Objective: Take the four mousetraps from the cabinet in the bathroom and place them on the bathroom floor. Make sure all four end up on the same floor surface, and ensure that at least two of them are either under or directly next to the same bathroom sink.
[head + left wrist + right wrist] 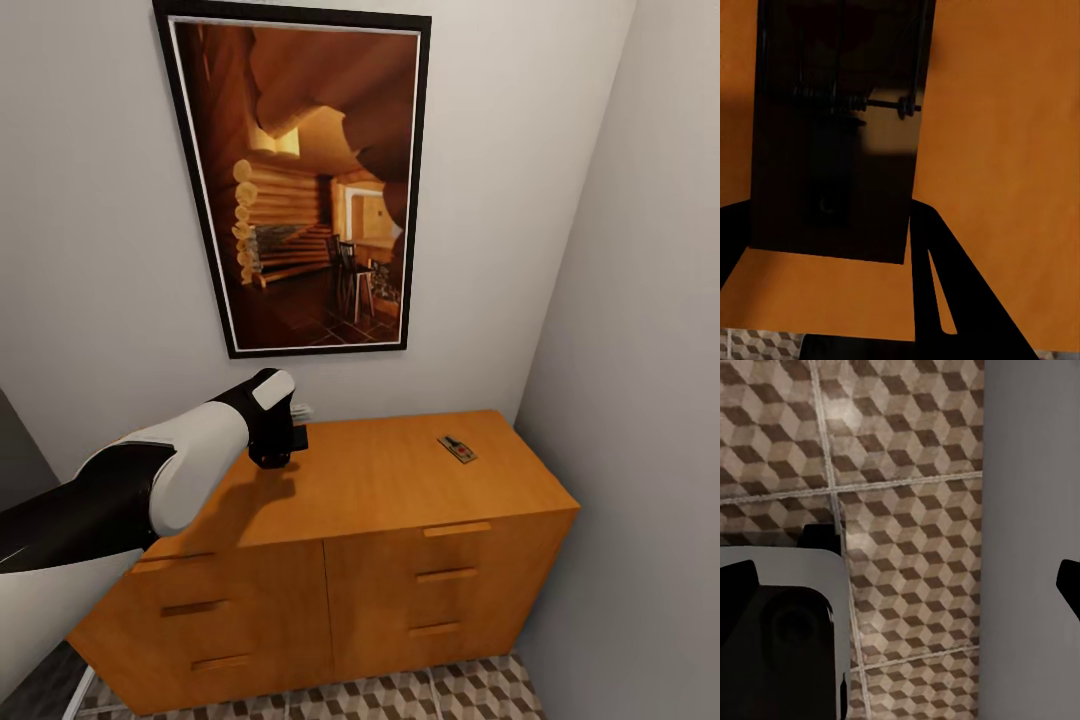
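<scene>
The cabinet is a low orange-brown chest against the wall. One small dark mousetrap lies on its top near the right end. My left gripper hangs just above the top's left rear part, casting a shadow on the wood. In the left wrist view a dark brown mousetrap with a wire spring spans the gap between the dark fingers, so my left gripper is shut on it. A pale object peeks out behind the wrist. My right gripper is open over the bathroom floor. The sink is out of view.
A framed picture hangs above the cabinet. A grey wall closes the right side, close to the cabinet's end. Cube-pattern tiles show in front of the drawers. Part of my own white and black body shows in the right wrist view.
</scene>
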`<state>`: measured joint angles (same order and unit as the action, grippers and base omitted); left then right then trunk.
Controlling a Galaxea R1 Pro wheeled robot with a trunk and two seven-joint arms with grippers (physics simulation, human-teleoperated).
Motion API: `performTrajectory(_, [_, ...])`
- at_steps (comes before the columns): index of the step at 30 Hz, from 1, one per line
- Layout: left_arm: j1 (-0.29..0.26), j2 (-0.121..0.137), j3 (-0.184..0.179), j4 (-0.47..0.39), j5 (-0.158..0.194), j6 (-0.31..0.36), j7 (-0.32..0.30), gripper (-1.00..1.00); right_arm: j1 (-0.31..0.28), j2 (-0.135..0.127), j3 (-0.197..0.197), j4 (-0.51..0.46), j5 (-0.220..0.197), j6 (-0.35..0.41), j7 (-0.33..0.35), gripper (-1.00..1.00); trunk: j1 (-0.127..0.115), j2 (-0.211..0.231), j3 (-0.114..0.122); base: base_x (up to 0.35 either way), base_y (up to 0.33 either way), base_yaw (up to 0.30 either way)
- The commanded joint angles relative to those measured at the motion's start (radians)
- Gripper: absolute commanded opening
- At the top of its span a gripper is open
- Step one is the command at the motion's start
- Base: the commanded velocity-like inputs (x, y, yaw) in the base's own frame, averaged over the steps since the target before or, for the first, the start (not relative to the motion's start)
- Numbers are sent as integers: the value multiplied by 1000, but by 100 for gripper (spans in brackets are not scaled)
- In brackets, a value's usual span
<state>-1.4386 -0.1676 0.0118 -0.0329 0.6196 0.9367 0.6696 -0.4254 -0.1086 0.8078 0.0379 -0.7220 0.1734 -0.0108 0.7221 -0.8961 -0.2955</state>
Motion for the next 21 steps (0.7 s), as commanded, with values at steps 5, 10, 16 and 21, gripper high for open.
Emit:
performTrajectory(5, [0, 0, 2, -4, 6, 4, 8, -100, -1, 0, 8, -2, -7, 3, -1, 100, 0, -1, -1, -125, 0, 0])
performTrajectory(10, [0, 0, 2, -5, 7, 4, 8, -100, -1, 0, 8, -2, -7, 5, -1, 100, 0, -1, -1, -256, 0, 0])
performTrajectory(16, [0, 0, 2, -5, 7, 5, 8, -100, -2, -1, 7, -3, -8, 10, -1, 100, 0, -1, -1, -170, 0, 0])
performTrajectory(21, [0, 0, 0, -5, 6, 5, 8, -100, -6, -3, 7, -4, -15, 14, 9, 100, 0, -1, -1, -125, 0, 0])
